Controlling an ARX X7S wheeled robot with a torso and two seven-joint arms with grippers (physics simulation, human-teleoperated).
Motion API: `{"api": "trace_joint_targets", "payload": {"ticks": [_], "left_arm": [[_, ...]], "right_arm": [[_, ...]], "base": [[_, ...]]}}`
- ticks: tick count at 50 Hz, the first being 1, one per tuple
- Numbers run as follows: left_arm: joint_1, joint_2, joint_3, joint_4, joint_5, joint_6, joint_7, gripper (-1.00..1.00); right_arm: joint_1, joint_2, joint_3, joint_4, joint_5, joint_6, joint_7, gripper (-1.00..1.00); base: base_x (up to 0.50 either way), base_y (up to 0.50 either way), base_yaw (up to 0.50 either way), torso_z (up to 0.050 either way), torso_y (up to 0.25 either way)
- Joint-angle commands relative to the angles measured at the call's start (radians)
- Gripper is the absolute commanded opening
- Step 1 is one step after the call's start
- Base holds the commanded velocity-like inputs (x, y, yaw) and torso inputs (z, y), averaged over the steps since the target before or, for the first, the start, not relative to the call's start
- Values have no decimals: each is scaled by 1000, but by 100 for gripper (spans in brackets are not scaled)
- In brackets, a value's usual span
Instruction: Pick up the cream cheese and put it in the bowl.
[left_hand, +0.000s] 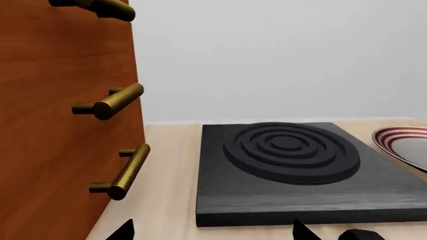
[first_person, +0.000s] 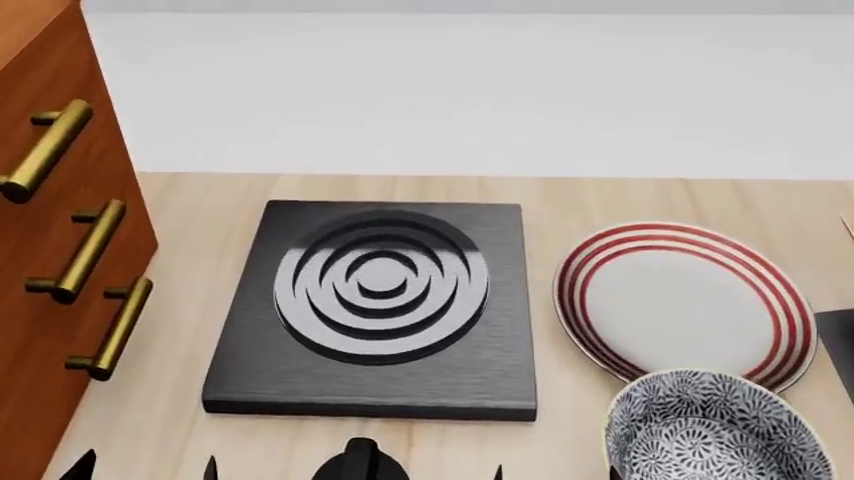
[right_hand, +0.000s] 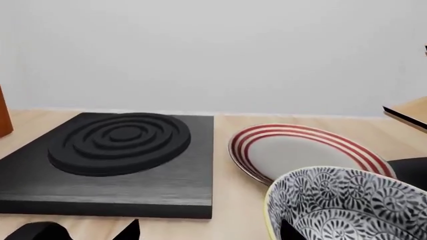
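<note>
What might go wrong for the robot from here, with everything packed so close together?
The cream cheese shows in no view, so the robot must search first. The bowl sits at the table's near edge, right against the red-ringed plate; a careless arm might knock either. The cabinet with brass handles crowds the left arm's side beside the black burner block.

the bowl (first_person: 714, 430) sits just in front of the red-ringed plate (first_person: 683, 300), right of the black burner slab (first_person: 380, 305).
</note>
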Motion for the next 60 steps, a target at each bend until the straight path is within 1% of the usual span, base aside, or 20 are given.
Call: {"api": "trace_joint_targets", "payload": {"ticks": [1,20,29,34,39,43,49,53,57,60], "left_arm": [[-1,-4,5,2,-4,-2,-4,100],[-6,-8,14,-12,-9,5,-10,100],[-25,-4,20,-30,2,-22,-30,100],[-25,-13,25,24,29,-59,-62,100],[-17,-35,21,132,20,-162,-86,100],[-7,-63,18,276,-1,-290,-103,100],[0,-97,17,455,-17,-431,-131,100],[-2,-107,14,533,-15,-472,-148,100],[-18,-121,27,625,-8,-557,-167,100],[-47,-127,7,698,-35,-646,-180,100]], "right_arm": [[1,4,-4,-2,4,3,4,100],[5,8,-11,10,14,-8,6,100],[6,8,-6,12,39,-12,1,100],[5,18,-7,-27,47,27,11,100],[-5,44,-18,-145,48,116,33,100],[-13,72,-6,-276,89,211,50,100],[-11,115,8,-452,129,354,88,100],[3,133,11,-505,135,399,99,100],[20,150,18,-566,151,460,114,100],[30,166,32,-634,180,511,125,100]], "base": [[145,0,0,0,0],[151,0,0,0,0],[34,0,0,0,0],[0,0,0,0,0],[0,0,0,0,0],[0,0,0,0,0],[0,0,0,0,2],[0,0,0,0,0],[0,0,0,0,0],[0,0,0,0,0]]}}
